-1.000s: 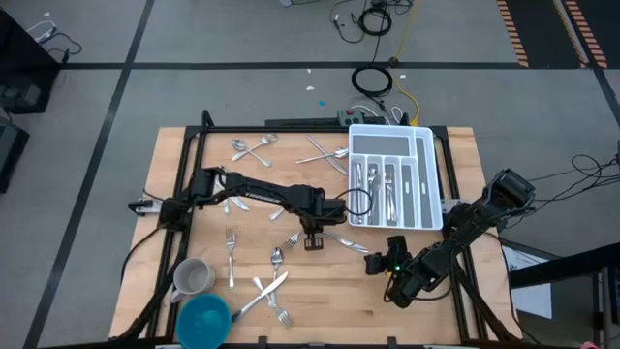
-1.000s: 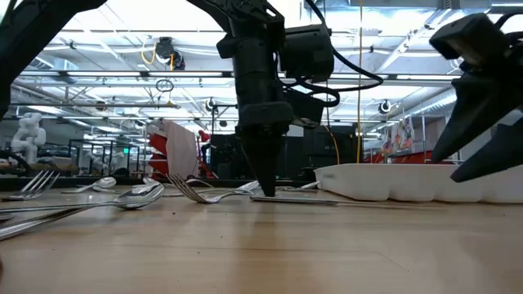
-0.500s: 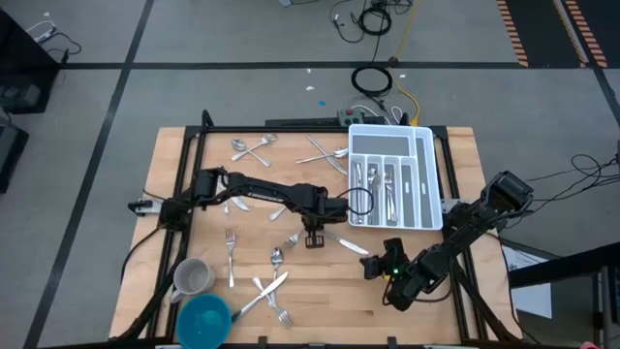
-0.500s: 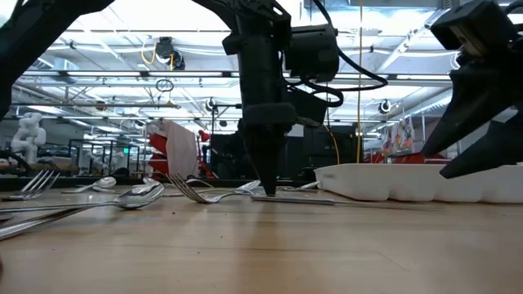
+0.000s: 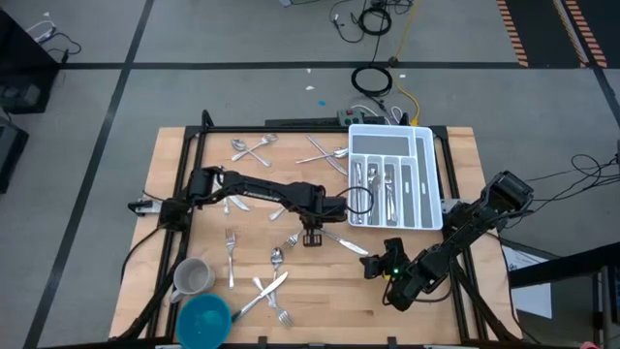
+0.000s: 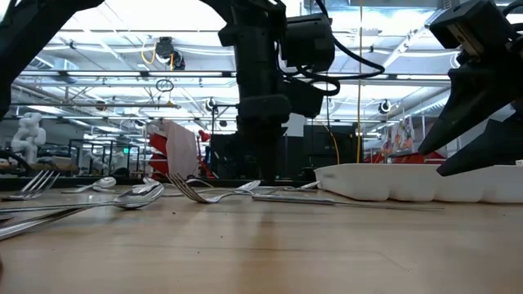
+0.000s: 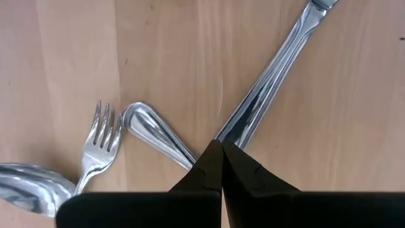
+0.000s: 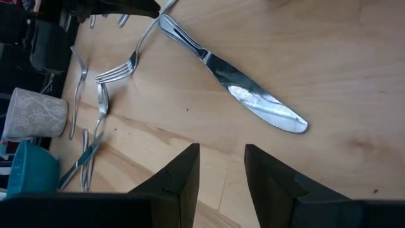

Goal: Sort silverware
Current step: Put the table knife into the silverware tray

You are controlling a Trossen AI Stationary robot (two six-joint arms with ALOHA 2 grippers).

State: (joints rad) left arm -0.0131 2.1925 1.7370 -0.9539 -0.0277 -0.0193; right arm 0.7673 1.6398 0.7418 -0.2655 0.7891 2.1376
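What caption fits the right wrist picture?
The right hand, open, hovers near a knife on the wooden table.

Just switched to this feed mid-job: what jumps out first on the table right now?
The left gripper stands mid-table, fingers shut, its tips just above the handle of a knife lying on the bare wood. Beside it to the right sits the white organiser tray with some silverware already in its slots, while loose forks and spoons lie scattered across the table. The right gripper hovers near the knife's blade end, fingers apart and empty.
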